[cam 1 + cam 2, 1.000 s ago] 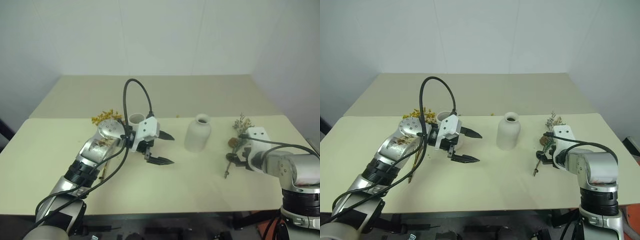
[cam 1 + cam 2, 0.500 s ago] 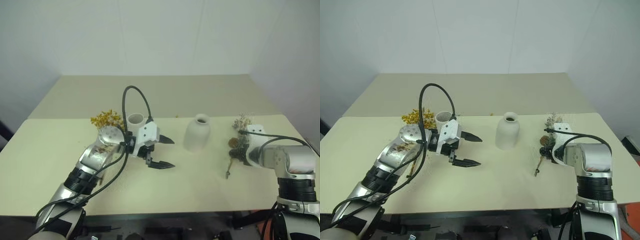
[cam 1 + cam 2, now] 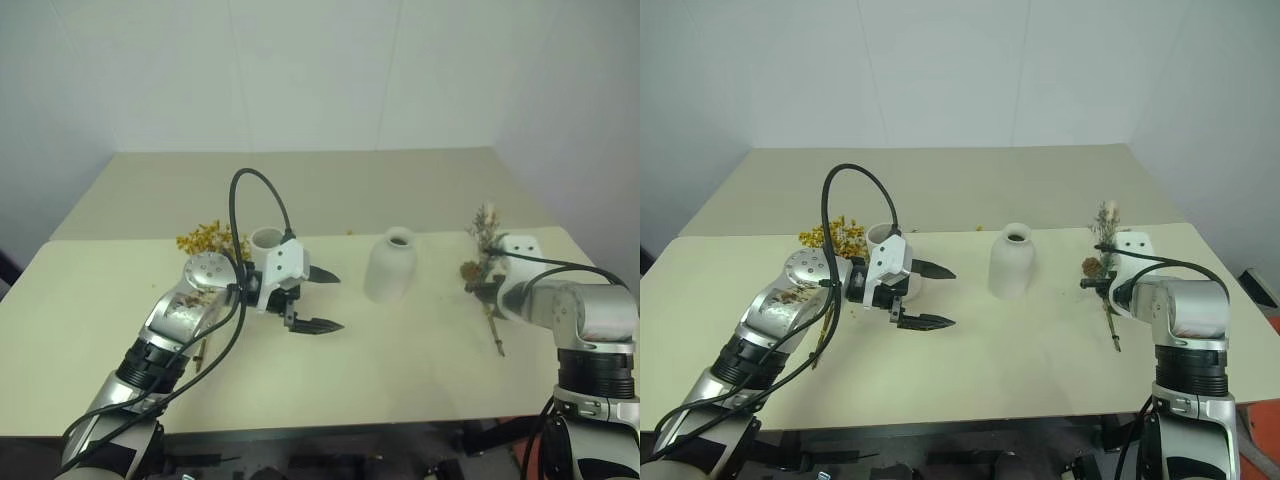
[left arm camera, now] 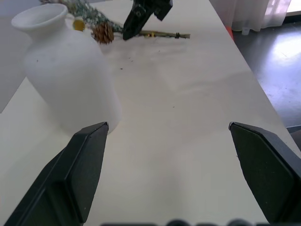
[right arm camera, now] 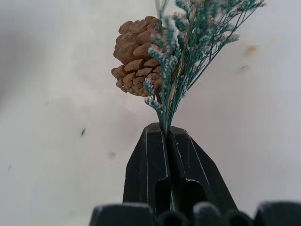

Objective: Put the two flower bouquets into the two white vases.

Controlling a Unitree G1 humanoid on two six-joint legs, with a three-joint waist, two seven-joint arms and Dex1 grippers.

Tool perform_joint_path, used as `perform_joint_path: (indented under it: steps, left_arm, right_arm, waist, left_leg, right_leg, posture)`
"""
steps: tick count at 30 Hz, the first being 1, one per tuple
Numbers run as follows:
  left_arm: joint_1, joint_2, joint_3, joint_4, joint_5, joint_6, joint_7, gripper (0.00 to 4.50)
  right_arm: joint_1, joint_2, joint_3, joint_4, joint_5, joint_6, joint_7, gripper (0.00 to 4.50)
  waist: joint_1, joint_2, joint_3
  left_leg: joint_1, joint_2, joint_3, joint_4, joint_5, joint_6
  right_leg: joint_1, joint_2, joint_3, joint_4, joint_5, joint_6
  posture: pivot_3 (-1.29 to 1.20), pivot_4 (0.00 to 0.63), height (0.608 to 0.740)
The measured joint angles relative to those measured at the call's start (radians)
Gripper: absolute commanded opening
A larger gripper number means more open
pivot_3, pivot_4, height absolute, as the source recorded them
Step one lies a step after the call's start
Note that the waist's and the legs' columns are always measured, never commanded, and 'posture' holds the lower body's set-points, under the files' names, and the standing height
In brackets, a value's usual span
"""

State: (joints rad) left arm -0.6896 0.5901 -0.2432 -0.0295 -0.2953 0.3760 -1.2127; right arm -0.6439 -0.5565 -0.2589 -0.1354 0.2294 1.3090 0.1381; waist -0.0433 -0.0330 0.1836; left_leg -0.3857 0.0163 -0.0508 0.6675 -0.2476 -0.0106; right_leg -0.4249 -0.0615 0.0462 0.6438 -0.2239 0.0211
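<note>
My right gripper (image 5: pixel 167 136) is shut on the stem of the smaller bouquet (image 3: pixel 481 243), a grey-green sprig with a pine cone (image 5: pixel 138 55). The sprig is tilted up off the table at the right, its stem end (image 3: pixel 497 343) pointing down toward me. The rounder white vase (image 3: pixel 390 266) stands mid-table, to the left of the sprig. Further left my left gripper (image 3: pixel 337 301) is open and empty, pointing at that vase (image 4: pixel 66 77). Behind its wrist stands the cone-shaped white vase (image 3: pixel 267 241), with the yellow bouquet (image 3: pixel 204 240) lying beside it and partly hidden by my left arm.
The cream table (image 3: pixel 400 370) has bare surface in front of both vases. A second table top (image 3: pixel 330 190) extends behind, up to a white wall. The table's right edge (image 3: pixel 590 262) runs close to my right arm.
My right gripper has shut on the sprig and moved it a little; the sprig's stem end has swung to the right. My left gripper stays open and hardly moved.
</note>
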Motion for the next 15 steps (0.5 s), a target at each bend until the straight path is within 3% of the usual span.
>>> perform_joint_path:
  steps: [7, 15]
  left_arm:
    - [0.001, 0.023, 0.036, 0.000, -0.018, 0.001, 0.001, 4.50]
    - [0.005, 0.032, 0.122, 0.005, -0.082, 0.030, 0.005, 4.50]
  right_arm:
    - [-0.003, 0.126, -0.051, -0.277, -0.005, -0.436, -0.031, 0.03]
    - [-0.008, 0.394, -0.063, -0.279, 0.070, -0.757, -0.061, 0.03]
  waist:
    - [-0.002, 0.000, 0.000]
    - [-0.001, 0.001, 0.000]
  left_leg:
    - [0.001, 0.000, 0.000, 0.000, 0.000, 0.000]
    - [0.001, 0.000, 0.000, 0.000, 0.000, 0.000]
  right_leg:
    - [0.000, 0.000, 0.000, 0.001, 0.000, 0.000]
    - [0.000, 0.000, 0.000, 0.002, 0.000, 0.000]
  posture:
    - [0.00, 0.150, 0.740]
    - [0.00, 0.150, 0.740]
